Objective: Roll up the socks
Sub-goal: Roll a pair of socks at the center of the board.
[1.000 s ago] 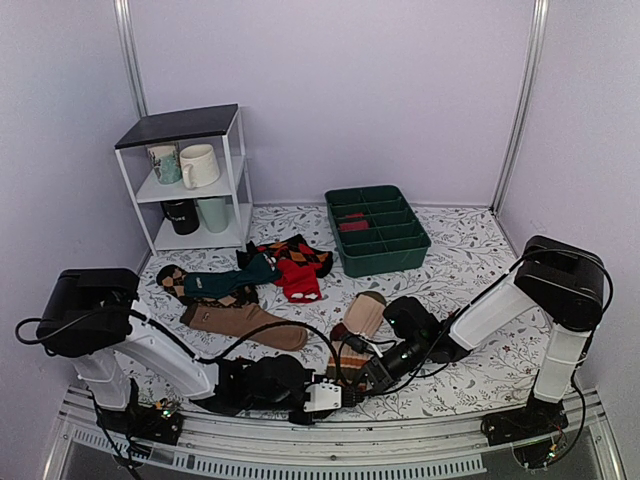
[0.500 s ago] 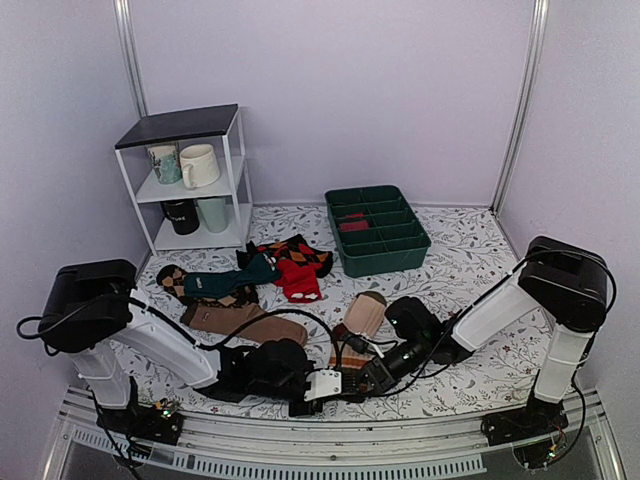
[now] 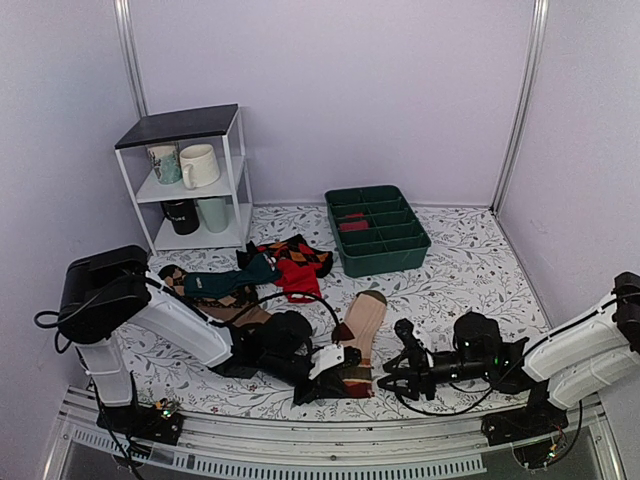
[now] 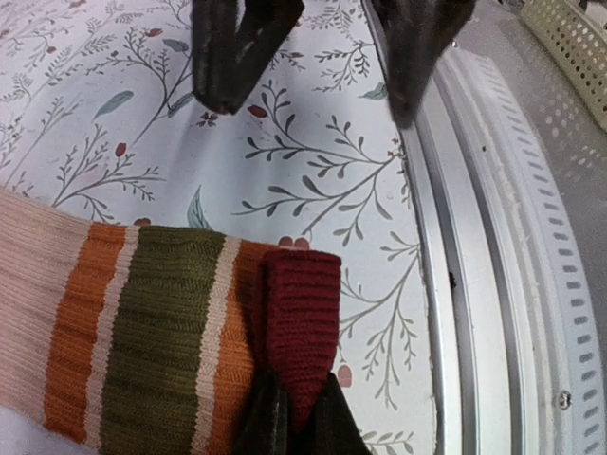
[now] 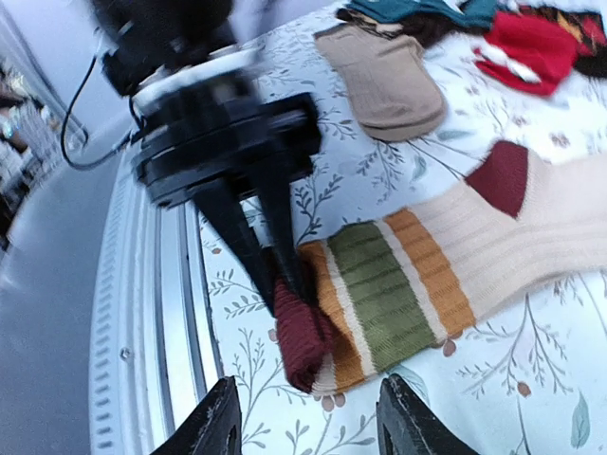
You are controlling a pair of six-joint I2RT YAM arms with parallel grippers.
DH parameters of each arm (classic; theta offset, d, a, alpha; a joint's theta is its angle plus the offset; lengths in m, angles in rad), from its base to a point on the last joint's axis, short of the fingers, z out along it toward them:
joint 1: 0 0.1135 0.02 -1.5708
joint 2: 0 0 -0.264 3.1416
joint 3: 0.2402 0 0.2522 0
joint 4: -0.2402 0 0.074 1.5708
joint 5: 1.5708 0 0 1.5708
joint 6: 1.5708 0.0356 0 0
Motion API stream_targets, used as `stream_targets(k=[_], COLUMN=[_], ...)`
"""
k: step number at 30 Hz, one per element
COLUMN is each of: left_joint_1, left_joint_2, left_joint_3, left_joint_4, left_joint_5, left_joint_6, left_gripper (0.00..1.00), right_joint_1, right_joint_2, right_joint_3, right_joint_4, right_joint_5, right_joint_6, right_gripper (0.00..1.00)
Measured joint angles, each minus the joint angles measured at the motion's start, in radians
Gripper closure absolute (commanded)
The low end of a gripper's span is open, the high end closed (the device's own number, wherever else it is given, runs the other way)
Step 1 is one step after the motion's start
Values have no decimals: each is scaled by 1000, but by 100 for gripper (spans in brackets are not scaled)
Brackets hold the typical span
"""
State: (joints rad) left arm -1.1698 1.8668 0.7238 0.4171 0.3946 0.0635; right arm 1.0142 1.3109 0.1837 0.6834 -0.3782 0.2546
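The socks (image 3: 362,325) lie on the floral table, beige leg to the back, maroon heel, striped foot to the front. My left gripper (image 3: 343,380) is shut on the maroon toe (image 4: 302,313) and holds it at the sock's front end, beside the orange and olive stripes (image 4: 142,332). The right wrist view shows the same pinch on the toe (image 5: 305,336) by the left gripper (image 5: 285,270). My right gripper (image 3: 386,379) is open and empty, just right of the toe and apart from it. Its fingers (image 5: 220,422) frame the toe, and they show at the top of the left wrist view (image 4: 232,52).
A plain brown sock (image 3: 238,316) (image 5: 389,81), a teal sock (image 3: 225,283) and red-and-black argyle socks (image 3: 297,258) lie to the back left. A green divided tray (image 3: 378,232) stands at the back, a white shelf (image 3: 190,180) with mugs at the left. A metal rail (image 4: 493,284) runs along the front edge.
My right arm has pulled back to the right and low, off the sock. My left gripper has closed in place and now holds the maroon toe.
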Motion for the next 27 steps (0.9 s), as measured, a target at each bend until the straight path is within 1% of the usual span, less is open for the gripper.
stream_targets(k=[6,9,14,18,22,27], left_joint_1=[28,33,36,38,38,38], left_joint_2=[20,32,47,51,51,51], left_joint_3=[24,31,45,48,48,48], left_joint_4=[-21,-19,-18,-16,-16,-16], left_joint_5=[88,109,134,143,143,143], left_joint_6=[-27,-31,-32,-32,-32,-31], left_gripper=[100,100,100,100,100,100], right_joint_1=[199,260,287,293,295,295], right_joint_2=[10,13,58,113,154,164], right_joint_3=[-13,-7,75,134,154,154], right_joint_4=[75,75,32,-12,-69,-110], right_joint_5=[178,248,292,297,301,319], right_joint_6=[-259,-352,-475,-530,-544,-523], right_gripper=[49,50,50,54,57,58])
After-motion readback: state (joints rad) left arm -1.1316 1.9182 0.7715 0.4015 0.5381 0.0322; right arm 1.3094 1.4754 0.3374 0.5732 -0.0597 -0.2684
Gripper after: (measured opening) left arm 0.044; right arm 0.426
